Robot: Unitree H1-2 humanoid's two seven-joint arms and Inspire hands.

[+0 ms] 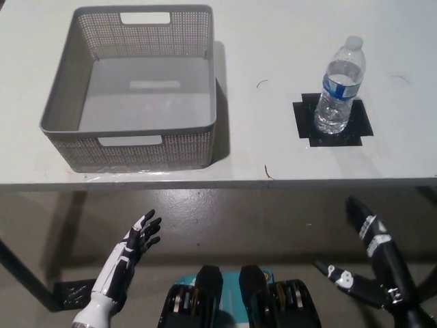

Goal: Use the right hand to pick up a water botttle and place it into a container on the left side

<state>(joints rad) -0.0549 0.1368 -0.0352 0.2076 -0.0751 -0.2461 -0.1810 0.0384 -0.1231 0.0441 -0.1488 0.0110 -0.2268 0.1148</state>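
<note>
Bottle stands upright on a black tape patch on the right of the table, well apart from the grey basket on the left, which is empty. The step in hand is the reach, and it goes best if the right robot hand rises above the table edge and comes at the bottle's middle from the side, closing squarely so the light bottle does not tip. That black hand hangs below the table edge at lower right, fingers spread apart, holding nothing. The white left robot hand rests low at lower left, fingers apart too.
</note>
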